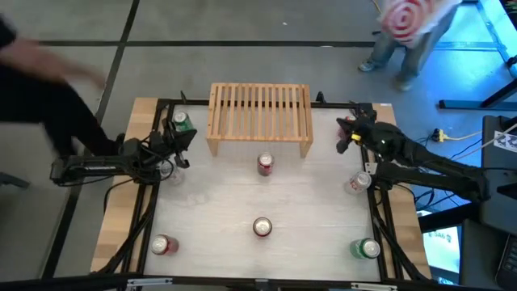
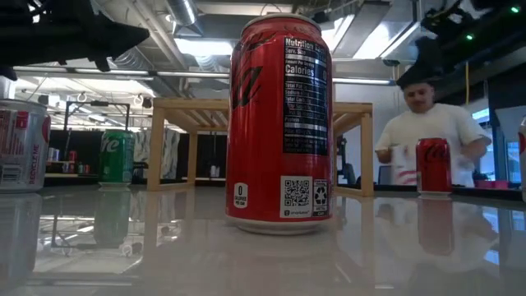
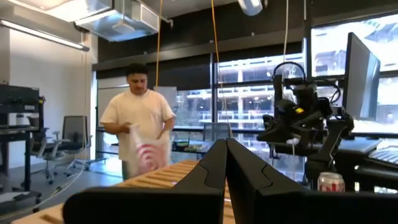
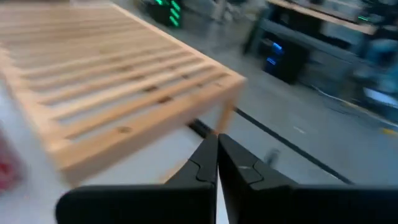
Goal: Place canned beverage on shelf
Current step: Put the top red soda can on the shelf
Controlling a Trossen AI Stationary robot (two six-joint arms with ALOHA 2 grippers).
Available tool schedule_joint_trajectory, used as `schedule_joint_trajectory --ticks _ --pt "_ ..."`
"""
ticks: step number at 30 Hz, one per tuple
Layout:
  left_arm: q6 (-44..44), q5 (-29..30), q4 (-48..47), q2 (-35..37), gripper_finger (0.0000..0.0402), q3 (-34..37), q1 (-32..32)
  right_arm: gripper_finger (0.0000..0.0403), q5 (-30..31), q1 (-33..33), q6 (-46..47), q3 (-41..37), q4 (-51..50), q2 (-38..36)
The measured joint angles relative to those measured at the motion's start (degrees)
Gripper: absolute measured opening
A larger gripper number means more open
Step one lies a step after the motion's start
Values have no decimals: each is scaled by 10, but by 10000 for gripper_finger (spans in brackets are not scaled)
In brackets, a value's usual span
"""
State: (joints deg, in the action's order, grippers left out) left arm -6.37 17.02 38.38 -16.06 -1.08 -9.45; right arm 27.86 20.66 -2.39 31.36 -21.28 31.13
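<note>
The light-wood slatted shelf [image 1: 260, 113] stands on its side legs at the table's far middle, with nothing on top; it also shows in the low view [image 2: 263, 107]. A red can [image 1: 265, 165] stands upright just in front of it, and another red can [image 1: 262, 227] stands nearer, large in the low view [image 2: 279, 123]. My left gripper [image 1: 191, 139] is shut and empty, raised left of the shelf, beside a green can [image 1: 181, 123]. My right gripper [image 1: 346, 129] is shut and empty, raised right of the shelf. Both show shut in their wrist views [image 3: 225, 152] [image 4: 217, 143].
More upright cans: a red-and-white one [image 1: 163, 245] near left, a green one [image 1: 367, 249] near right, a silver one [image 1: 358, 183] under the right arm. A person [image 1: 404, 32] stands beyond the far edge, and another person [image 1: 40, 81] at the left.
</note>
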Motion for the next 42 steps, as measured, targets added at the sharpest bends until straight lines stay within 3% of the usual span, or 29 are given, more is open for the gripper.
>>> schedule_joint_trajectory --ticks 6,11,14,18,22,28,33,42 --pt "0 3 75 -53 3 0 0 10 114 0 -9 138 -144 105" --pt "-3 0 140 -82 3 0 0 18 123 33 32 224 -258 167" --pt "-4 0 153 -88 3 0 0 53 107 66 45 248 -318 189" --pt "-9 5 151 -93 3 0 0 133 55 120 47 255 -363 208" --pt "-20 5 149 -98 3 0 0 226 -25 187 54 255 -373 235" --pt "-73 5 154 -98 3 0 0 333 -57 269 43 255 -369 287" --pt "-106 5 169 -98 3 -2 0 373 -85 278 54 270 -381 320" --pt "-109 0 169 -98 3 -10 0 381 -81 277 84 269 -389 336"
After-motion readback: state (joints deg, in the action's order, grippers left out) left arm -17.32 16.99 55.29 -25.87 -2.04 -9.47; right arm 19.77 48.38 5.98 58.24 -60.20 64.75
